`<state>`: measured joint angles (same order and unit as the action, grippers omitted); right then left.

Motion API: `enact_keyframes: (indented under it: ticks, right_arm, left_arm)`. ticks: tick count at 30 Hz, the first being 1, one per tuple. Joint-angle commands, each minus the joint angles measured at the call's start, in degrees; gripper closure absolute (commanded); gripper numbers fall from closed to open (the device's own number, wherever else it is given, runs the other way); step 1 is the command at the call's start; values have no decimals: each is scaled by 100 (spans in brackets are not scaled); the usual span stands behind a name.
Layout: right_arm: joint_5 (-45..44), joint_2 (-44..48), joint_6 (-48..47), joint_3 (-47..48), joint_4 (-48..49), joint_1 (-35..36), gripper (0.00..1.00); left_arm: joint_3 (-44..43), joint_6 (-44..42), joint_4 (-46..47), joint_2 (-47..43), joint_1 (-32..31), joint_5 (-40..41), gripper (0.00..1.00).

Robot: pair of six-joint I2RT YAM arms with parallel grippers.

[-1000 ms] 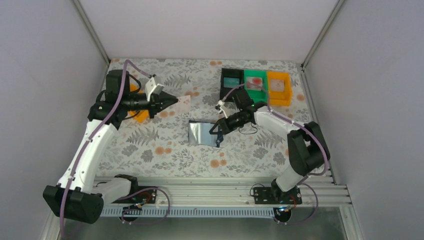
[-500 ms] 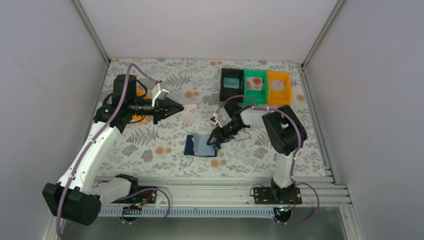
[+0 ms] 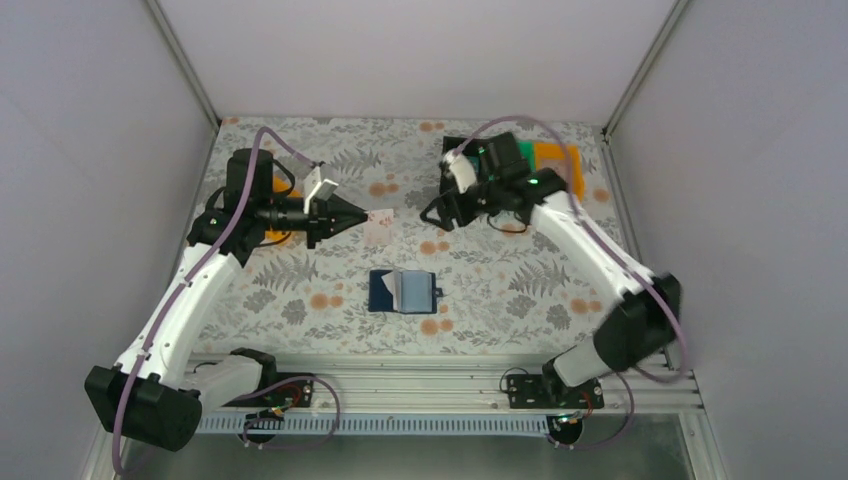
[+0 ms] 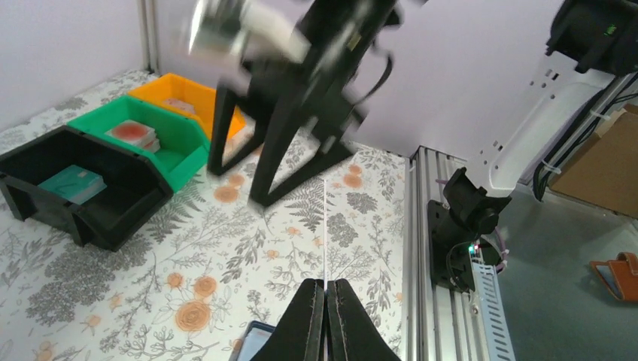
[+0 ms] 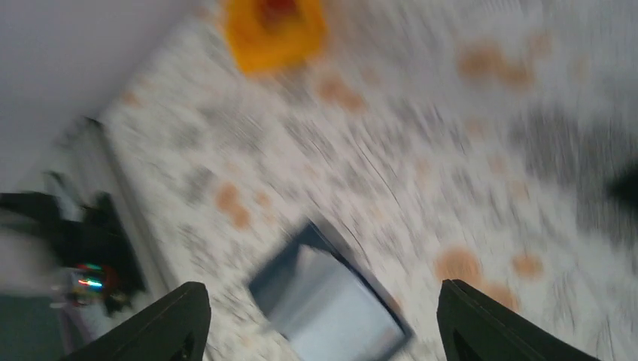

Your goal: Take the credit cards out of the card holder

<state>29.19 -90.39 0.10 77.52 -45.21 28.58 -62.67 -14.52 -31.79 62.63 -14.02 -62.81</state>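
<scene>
The navy card holder (image 3: 402, 291) lies open on the flowered table, its pale blue inside facing up, with no gripper touching it. It shows blurred in the right wrist view (image 5: 331, 301), and one corner (image 4: 252, 342) shows in the left wrist view. My left gripper (image 3: 345, 214) hovers left of centre, shut on a pale credit card (image 3: 378, 225), seen edge-on as a thin line (image 4: 325, 226) rising from the fingertips (image 4: 325, 289). My right gripper (image 3: 440, 218) hangs raised near the bins, fingers (image 5: 173, 323) wide apart and holding nothing.
Black (image 4: 75, 188), green (image 4: 143, 135) and orange (image 4: 180, 98) bins stand in a row at the back right, holding cards; the right arm covers most of them from above. Another orange bin (image 3: 275, 235) sits behind the left arm. The metal rail (image 3: 440, 370) runs along the near edge.
My right gripper has opened, let go of the card holder and swung up and back toward the bins. The card holder now lies flat. The left gripper moved slightly right with its card, then held still.
</scene>
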Motion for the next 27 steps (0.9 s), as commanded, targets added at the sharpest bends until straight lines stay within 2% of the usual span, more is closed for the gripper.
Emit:
enact_keyframes:
  ticks: [1,3,8,13,16,18,22,24,27]
  right_arm:
    - [1763,1137,-504,492,346,150,22]
    - [2582,1384,-469,398,894,381,21]
    - [2583,1344,-436,395,1440,826,22]
    - [2691,1158,-539,401,1344,1051,24]
    - [2489,950,-568,321,1161,1132,31]
    - [2574,940,-520,188,1284,1143,43]
    - [2744,933,-351,-86,1566,1181,81]
    - [2653,921,-250,-123,1575,1176,95]
    - [2522,959,-5,-194,1764,1176,96]
  left_arm:
    - [-51,-163,194,5,-29,-364,98]
    - [-64,-179,217,25,-52,-582,98]
    - [-170,-341,37,34,-92,-950,98]
    - [-197,-286,42,46,-95,-962,98]
    - [-202,-196,141,79,-94,-1005,98]
    - [-216,-151,158,77,-101,-1006,98]
    - [-205,-10,233,103,-96,-963,98]
    - [-209,-7,235,104,-100,-953,98]
    - [-187,17,258,103,-101,-921,98]
